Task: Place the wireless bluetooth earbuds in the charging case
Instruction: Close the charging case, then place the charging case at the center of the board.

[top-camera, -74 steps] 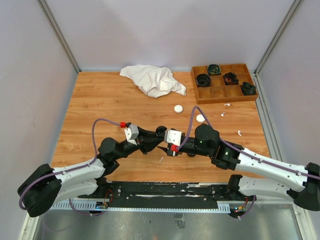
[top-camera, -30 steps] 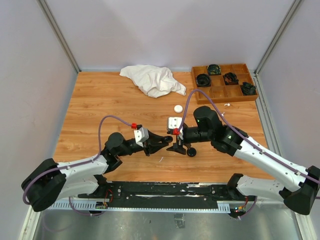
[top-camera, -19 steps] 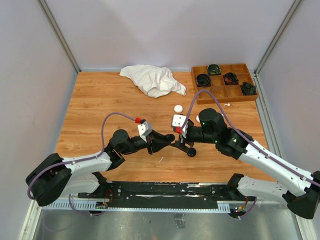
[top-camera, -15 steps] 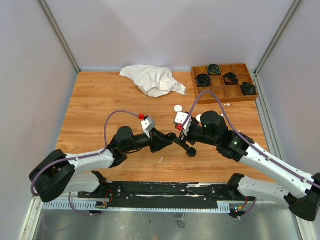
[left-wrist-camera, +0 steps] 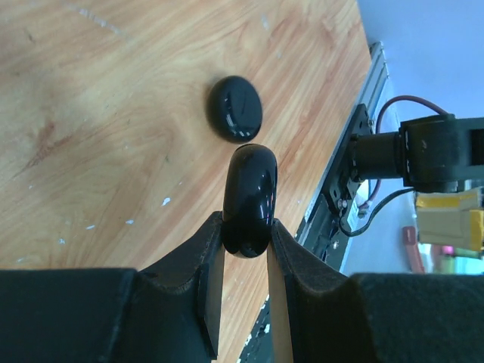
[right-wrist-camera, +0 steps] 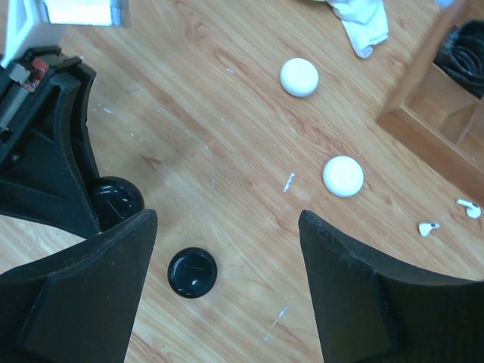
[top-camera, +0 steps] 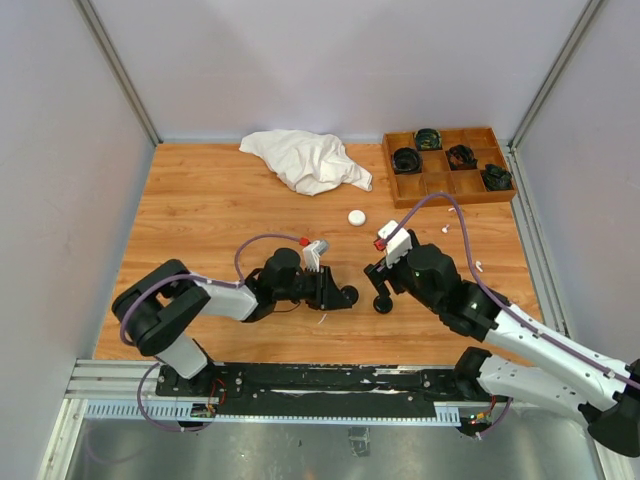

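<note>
My left gripper (left-wrist-camera: 246, 227) is shut on a glossy black round charging case (left-wrist-camera: 246, 200), held roughly flat just above the wood (top-camera: 348, 296). A second black round case piece (left-wrist-camera: 235, 108) lies flat on the table just beyond it (top-camera: 382, 305), below my right gripper (right-wrist-camera: 227, 219), which stands open and holds nothing (top-camera: 378, 283). Two white round cases (right-wrist-camera: 299, 77) (right-wrist-camera: 342, 175) lie farther off. Tiny white earbuds (right-wrist-camera: 429, 227) (right-wrist-camera: 469, 208) lie loose near the tray; another earbud (top-camera: 478, 266) rests right of my right arm.
A wooden compartment tray (top-camera: 447, 185) at the back right holds coiled black items. A crumpled white cloth (top-camera: 308, 160) lies at the back centre. A small white sliver (top-camera: 322, 318) sits on the wood near my left gripper. Grey walls enclose the table.
My right gripper has opened wider and drawn back to the right, away from the left one. My left arm has stretched out low, carrying the black case rightward.
</note>
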Controlling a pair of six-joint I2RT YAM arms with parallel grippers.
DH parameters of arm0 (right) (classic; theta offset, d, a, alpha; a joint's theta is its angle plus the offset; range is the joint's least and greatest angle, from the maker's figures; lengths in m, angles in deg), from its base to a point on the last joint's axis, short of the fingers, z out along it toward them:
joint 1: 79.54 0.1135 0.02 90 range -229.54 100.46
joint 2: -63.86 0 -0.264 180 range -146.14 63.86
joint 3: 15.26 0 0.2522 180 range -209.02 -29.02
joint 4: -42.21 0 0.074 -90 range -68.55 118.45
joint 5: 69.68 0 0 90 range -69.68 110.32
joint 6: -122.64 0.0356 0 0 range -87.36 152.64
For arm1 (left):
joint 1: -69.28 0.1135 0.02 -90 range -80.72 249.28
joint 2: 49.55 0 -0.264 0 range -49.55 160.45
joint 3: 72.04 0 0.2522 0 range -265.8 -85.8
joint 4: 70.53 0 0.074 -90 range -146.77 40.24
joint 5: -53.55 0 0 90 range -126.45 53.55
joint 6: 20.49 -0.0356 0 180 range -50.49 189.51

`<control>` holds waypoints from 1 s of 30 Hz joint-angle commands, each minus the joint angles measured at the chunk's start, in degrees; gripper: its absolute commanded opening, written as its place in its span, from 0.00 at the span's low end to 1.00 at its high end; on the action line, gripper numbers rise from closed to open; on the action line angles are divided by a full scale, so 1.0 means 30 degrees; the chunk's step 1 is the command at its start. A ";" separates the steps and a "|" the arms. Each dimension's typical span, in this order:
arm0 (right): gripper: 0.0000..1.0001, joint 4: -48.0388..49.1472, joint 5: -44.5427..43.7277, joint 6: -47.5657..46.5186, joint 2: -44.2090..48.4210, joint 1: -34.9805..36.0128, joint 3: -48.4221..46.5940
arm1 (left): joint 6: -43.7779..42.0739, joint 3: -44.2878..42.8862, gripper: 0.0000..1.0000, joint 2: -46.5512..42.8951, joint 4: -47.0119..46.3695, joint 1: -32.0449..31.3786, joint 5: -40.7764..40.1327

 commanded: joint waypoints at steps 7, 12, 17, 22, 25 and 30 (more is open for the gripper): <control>0.78 0.1272 -0.3487 0.1625 0.1671 -0.0173 0.1448 | 0.3321 -0.2320 0.21 0.4107 0.0246 -0.0454 0.1218; 0.79 0.1450 -0.4022 0.1506 0.1571 -0.0212 0.1652 | 0.3572 -0.2923 0.27 0.5185 0.0782 -0.1095 0.0954; 0.80 0.1870 -0.4087 0.1513 0.1386 -0.0355 0.1840 | 0.3484 -0.2891 0.34 0.5174 0.2070 -0.1147 -0.0022; 0.81 0.2140 -0.4185 0.1446 0.1024 -0.0528 0.1830 | 0.3046 -0.3056 0.51 0.4553 0.3954 -0.1142 -0.1300; 0.82 0.2139 -0.4186 0.1492 0.0811 -0.0670 0.1752 | 0.2594 -0.3387 0.62 0.4363 0.5212 -0.1144 -0.1727; 0.85 0.2180 -0.5040 0.1375 0.0628 -0.0918 0.1609 | 0.2504 -0.2924 0.69 0.3478 0.6326 -0.1147 -0.2616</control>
